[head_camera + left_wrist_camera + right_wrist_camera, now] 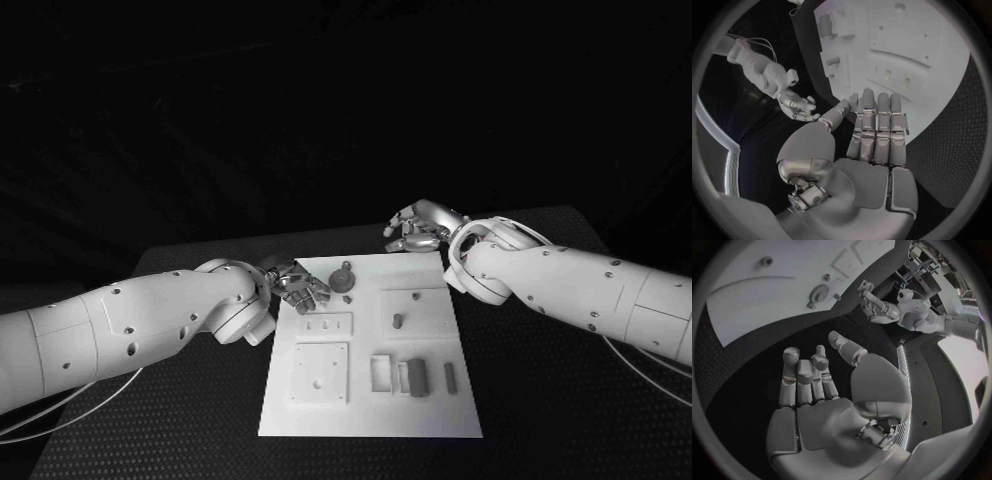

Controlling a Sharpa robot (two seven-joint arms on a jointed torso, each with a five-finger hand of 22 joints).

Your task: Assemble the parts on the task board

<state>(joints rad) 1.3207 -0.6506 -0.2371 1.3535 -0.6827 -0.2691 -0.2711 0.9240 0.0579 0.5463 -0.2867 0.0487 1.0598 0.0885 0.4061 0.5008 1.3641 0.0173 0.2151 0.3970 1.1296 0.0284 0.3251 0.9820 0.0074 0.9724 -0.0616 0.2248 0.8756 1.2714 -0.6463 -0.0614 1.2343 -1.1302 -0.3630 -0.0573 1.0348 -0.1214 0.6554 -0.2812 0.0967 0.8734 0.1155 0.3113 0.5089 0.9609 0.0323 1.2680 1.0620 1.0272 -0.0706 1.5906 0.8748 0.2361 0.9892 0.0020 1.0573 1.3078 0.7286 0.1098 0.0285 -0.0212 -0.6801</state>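
The white rectangular task board [433, 420] lies flat in the middle of the black textured desk [173, 420]. A round grey part with a short stem [343, 279] lies on the board's far section. A small dark oval part [397, 322] sits in a raised square plate near the board's centre. A grey cylinder and two open white boxes are in the near right section, beside a slim grey pin [449, 375].

The left silver hand [300, 288] is positioned at the board's far left edge, just beside the round part. In the left wrist view its fingers [878, 127] are extended side by side over the board, holding nothing.

The right silver hand [418, 229] is positioned just beyond the board's far right corner, above the desk. In the right wrist view its fingers [804, 382] are extended and empty.
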